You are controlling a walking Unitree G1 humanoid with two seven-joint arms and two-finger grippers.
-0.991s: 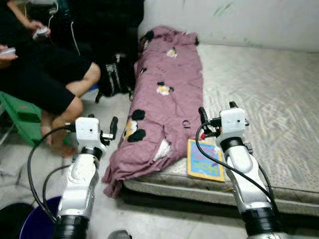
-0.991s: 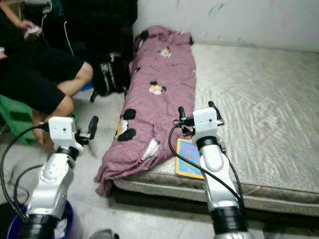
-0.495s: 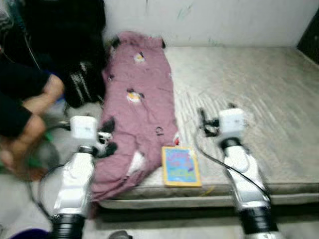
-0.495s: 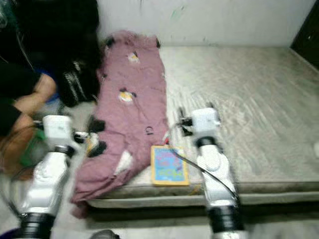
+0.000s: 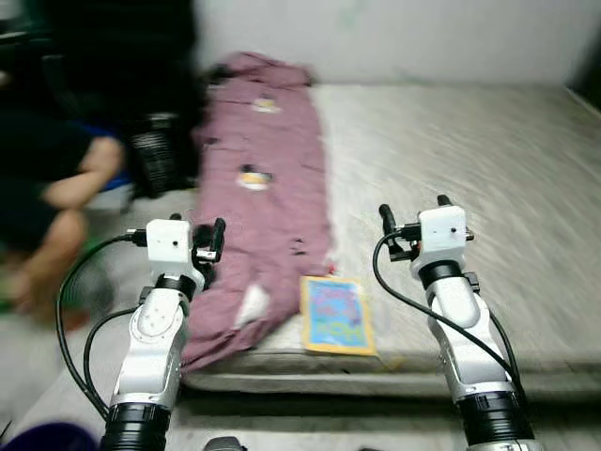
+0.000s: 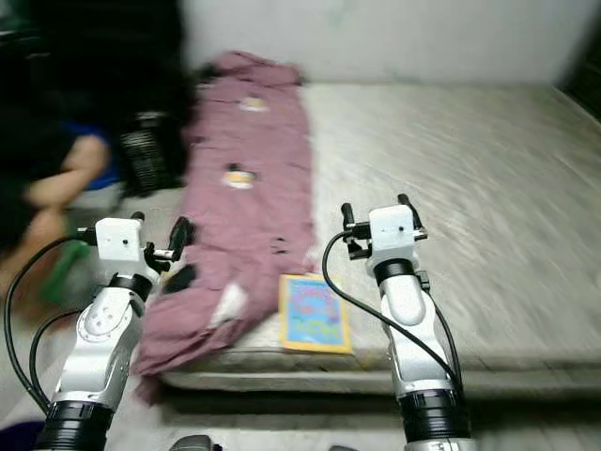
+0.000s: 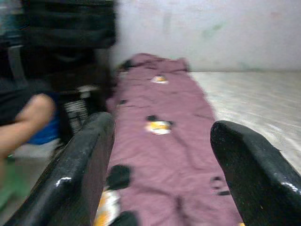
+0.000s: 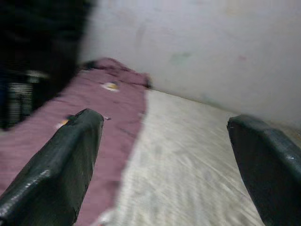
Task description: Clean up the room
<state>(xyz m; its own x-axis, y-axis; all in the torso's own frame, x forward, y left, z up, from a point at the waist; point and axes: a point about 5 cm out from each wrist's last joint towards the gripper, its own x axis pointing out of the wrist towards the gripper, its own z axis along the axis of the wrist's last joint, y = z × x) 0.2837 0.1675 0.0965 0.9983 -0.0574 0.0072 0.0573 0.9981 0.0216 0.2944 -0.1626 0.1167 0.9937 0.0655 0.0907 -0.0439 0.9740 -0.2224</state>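
Purple garment (image 5: 272,178) unmoved; camera panned right.

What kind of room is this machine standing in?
Most likely a simple bedroom. A bare grey mattress lies low against a plain white wall, a mauve patterned blanket is spread along its left edge, and a colourful picture book rests near the front edge.

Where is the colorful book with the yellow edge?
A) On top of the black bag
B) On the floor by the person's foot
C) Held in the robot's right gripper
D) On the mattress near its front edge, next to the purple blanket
D: the book lies flat on the mattress near its front edge, right beside the purple blanket; both grippers are open and hold nothing.
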